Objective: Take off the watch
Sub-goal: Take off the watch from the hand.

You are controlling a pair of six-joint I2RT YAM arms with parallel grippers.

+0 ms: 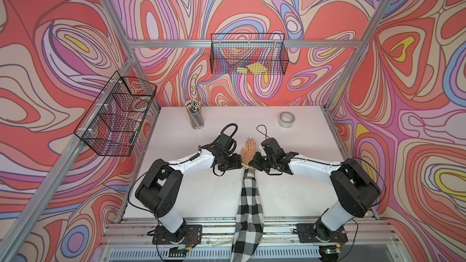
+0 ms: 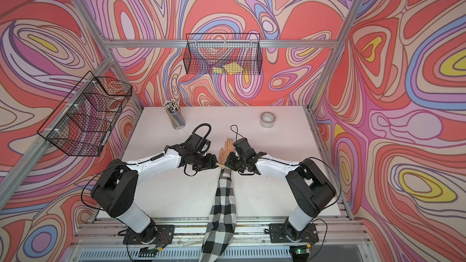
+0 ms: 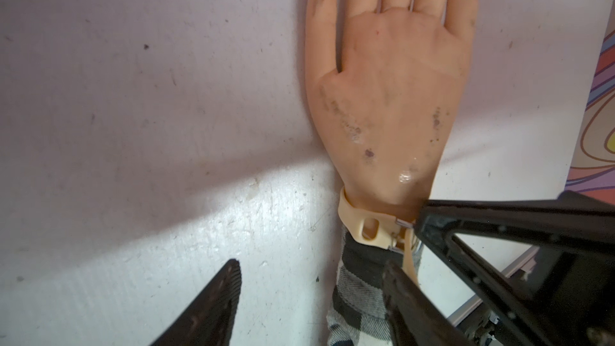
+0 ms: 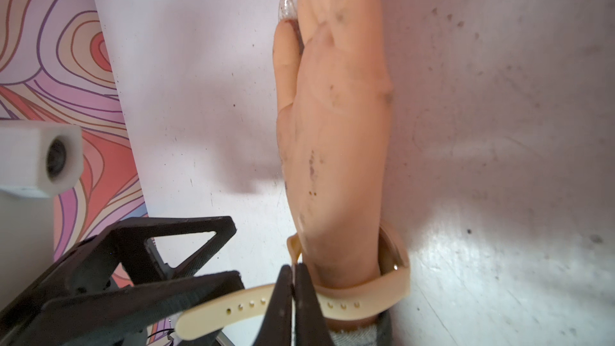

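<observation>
The slim beige wristwatch [image 4: 366, 296] circles the wrist of the flesh-toned plastic mannequin hand [image 4: 332, 128], lower centre of the right wrist view, its dial turned away (only a rim edge shows). The black right gripper [image 4: 293, 271] pinches the perforated strap tail; the black left gripper [image 3: 311, 262] gapes astride the black-and-white checked fabric sleeve [image 3: 356, 297], the buckle half hidden

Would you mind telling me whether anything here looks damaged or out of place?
On the watch, the holed strap tail sticks out loose beside the wrist, pinched in the right gripper. The mannequin hand carries dark smudges across its palm.
</observation>
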